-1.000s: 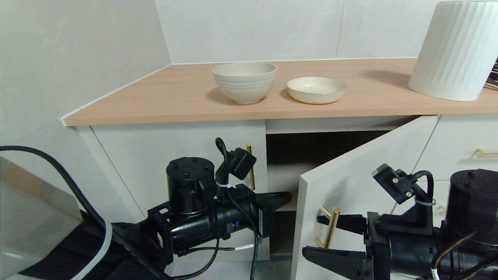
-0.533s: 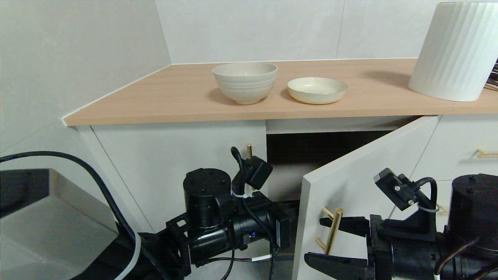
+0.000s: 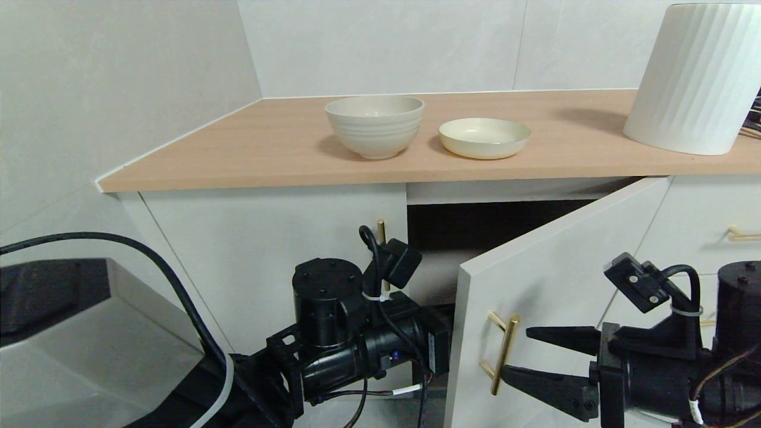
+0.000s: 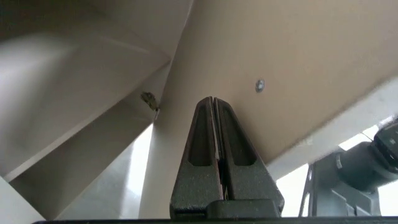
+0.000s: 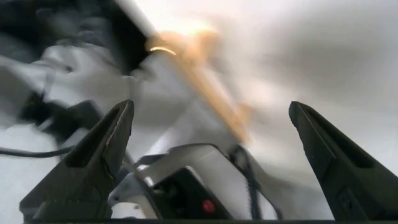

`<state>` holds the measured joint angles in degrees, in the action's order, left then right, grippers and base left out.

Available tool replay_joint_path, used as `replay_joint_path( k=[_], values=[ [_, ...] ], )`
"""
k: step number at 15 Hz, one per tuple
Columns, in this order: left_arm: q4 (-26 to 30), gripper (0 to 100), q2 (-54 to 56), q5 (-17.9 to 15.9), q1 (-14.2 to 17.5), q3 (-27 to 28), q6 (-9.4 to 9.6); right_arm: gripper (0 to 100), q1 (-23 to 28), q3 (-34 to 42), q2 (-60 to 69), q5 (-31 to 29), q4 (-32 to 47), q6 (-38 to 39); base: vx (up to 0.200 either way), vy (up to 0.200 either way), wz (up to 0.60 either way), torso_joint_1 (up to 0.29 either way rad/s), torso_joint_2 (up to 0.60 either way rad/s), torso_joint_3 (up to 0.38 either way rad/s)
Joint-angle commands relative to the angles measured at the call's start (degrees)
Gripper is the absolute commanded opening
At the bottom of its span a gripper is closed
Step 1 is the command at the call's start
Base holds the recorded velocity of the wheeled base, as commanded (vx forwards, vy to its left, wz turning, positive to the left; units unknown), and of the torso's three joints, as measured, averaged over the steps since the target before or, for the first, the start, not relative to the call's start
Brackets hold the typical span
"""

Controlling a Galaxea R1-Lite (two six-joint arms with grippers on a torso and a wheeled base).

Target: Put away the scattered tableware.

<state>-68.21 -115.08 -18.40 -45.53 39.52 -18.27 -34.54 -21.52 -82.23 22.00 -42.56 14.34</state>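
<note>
Progress as I judge it: early.
- Cabinet door [image 3: 553, 261] ajar, swung partway out; interior dark, contents hidden.
- Bowl [image 3: 374, 126] and shallow dish [image 3: 484, 137] side by side on countertop [image 3: 267, 154], apart; 0 of 2 stowed.
- My left gripper [image 4: 213, 102]: fingers pressed together, empty, behind door near inner face; contact I cannot tell.
- My right gripper [image 3: 518, 353]: spread, empty, tips just beside gold handle [image 3: 505, 339].
- Left to do: carry both pieces into cabinet.

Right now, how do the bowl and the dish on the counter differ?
The bowl is deep with ribbed sides; the dish is shallow and smooth-sided. The bowl is greyish white, the dish creamier. Both sit upright, side by side but apart, on the wooden countertop.
</note>
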Motion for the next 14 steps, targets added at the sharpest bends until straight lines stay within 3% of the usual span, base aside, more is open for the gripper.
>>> replay_joint_path(
  k=[1,3,5,9,14],
  values=[
    [0.0,0,0.4,0.1,0.0,0.2,-0.01,100,2.6,0.6,5.7,-0.5,3.0,0.0,0.000,0.000,0.00,0.000,0.00,0.000],
    [0.0,0,0.6,0.5,0.0,0.2,-0.10,100,2.7,0.4,12.2,-0.3,11.2,0.1,0.000,0.000,0.00,0.000,0.00,0.000],
    [0.0,0,0.6,1.5,0.0,0.4,-0.10,100,2.7,0.5,14.6,0.0,14.0,0.1,0.000,0.000,0.00,0.000,0.00,0.000],
    [0.0,0,0.5,1.7,0.0,0.0,-0.10,100,2.6,1.6,15.3,0.0,14.3,0.1,0.000,0.000,0.00,0.000,0.00,0.000],
    [0.1,0,0.1,1.7,0.0,0.3,-0.10,100,2.4,2.0,15.3,0.0,14.3,0.1,-0.160,0.000,0.00,0.005,0.00,0.001]
  ],
)
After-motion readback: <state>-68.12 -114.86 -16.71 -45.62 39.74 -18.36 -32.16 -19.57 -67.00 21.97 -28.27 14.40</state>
